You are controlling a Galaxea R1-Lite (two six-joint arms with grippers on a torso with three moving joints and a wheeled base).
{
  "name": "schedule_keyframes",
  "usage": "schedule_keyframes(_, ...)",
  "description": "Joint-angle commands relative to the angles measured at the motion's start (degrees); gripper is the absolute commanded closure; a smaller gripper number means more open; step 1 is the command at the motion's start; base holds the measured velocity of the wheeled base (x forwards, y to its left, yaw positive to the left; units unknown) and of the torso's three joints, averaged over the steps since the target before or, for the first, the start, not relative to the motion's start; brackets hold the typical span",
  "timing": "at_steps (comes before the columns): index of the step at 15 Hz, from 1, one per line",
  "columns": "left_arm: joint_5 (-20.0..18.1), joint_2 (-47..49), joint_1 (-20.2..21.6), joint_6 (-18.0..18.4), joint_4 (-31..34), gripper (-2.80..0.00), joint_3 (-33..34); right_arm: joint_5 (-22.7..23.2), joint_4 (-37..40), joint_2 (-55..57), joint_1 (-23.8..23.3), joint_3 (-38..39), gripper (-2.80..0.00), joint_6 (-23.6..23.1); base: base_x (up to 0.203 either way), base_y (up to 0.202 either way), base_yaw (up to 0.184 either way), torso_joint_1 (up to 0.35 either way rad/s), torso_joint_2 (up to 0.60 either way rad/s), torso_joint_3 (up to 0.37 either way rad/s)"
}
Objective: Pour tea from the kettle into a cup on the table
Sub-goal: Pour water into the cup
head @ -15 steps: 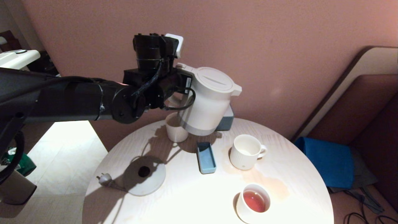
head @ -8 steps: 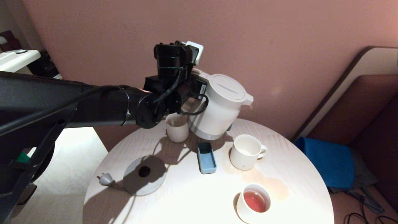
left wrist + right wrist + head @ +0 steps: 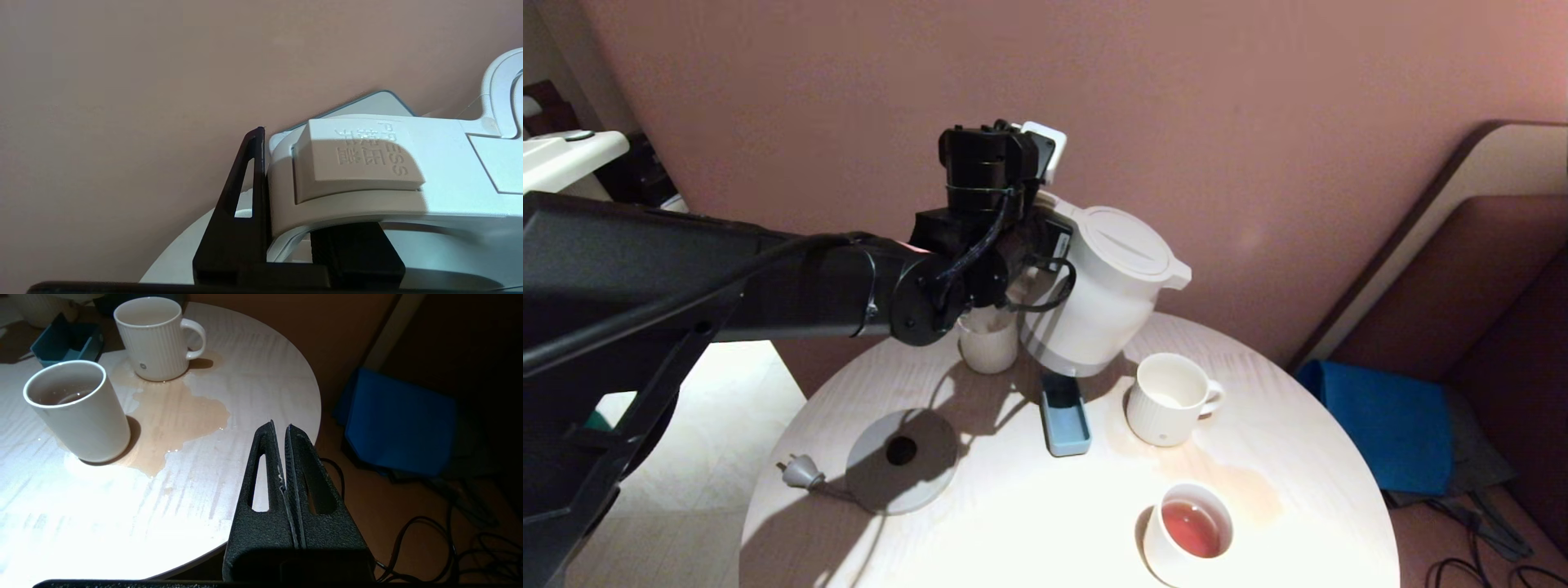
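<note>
The white kettle hangs in the air over the back of the round table, tilted slightly, its spout toward the right. My left gripper is shut on its loop handle; in the left wrist view the handle sits between the black fingers. The ribbed cup with an ear handle stands below and right of the kettle, also seen in the right wrist view. Tea fills a plainer white cup at the front. My right gripper is shut and empty beside the table's right edge.
A tea puddle lies between the two cups. A blue tray, a ribbed tumbler, the round kettle base and its plug are on the table. The wall is close behind; a blue cushion lies at right.
My left arm has carried the kettle to the right and slightly down, closer to the ribbed cup. The right arm and the things on the table have not moved.
</note>
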Motion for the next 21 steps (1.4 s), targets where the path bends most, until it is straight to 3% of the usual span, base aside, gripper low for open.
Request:
schedule_keyframes(1,0.76,-0.39,-0.02,0.21,-0.13,0.0,0.52,0.03,0.0,0.07,0.0,0.0,0.0,-0.03,0.0,0.0,0.0,0.0,0.0,0.0)
schedule_keyframes(21,0.81,1.89,-2.66,10.8,-0.48,0.0,-1.56,0.03,0.0,0.07,0.0,0.0,0.0,-0.03,0.0,0.0,0.0,0.0,0.0,0.0)
